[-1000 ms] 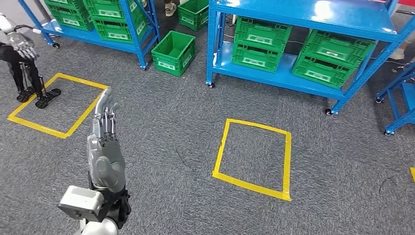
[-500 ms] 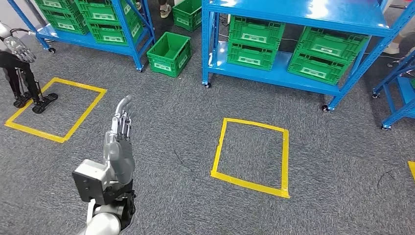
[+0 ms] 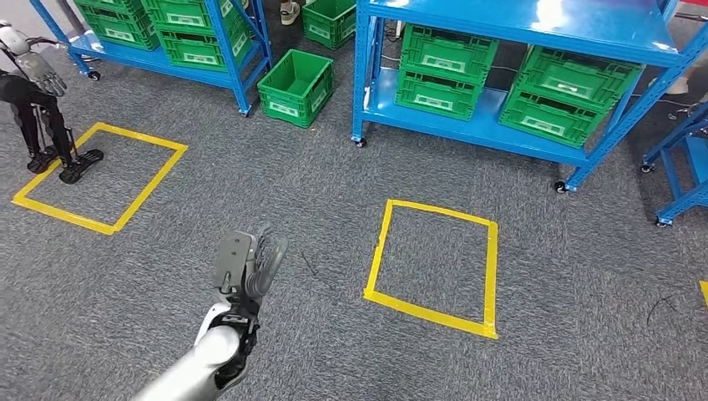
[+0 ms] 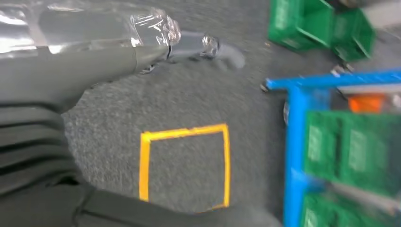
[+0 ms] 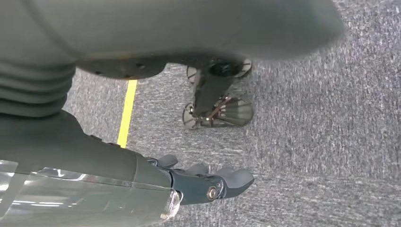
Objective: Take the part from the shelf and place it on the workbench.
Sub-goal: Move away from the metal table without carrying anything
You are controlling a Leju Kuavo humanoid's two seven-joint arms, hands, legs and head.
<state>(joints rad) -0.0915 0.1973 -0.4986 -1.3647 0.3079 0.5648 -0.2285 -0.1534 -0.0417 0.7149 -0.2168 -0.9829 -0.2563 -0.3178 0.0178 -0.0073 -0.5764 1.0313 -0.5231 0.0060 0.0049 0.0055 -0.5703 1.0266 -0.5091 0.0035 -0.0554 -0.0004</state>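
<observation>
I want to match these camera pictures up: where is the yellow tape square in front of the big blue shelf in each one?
Head view: yellow tape square on the carpet, centre right, before the blue shelf.
Left wrist view: square lower middle, beside the shelf's post.
Right wrist view: one yellow strip; cannot tell whether it belongs to this square.
Shared landmark: the blue shelf.

The left hand [image 3: 249,263] hangs empty over grey carpet [image 3: 292,200], near a yellow tape square [image 3: 432,267] before blue shelves [image 3: 509,50].
</observation>
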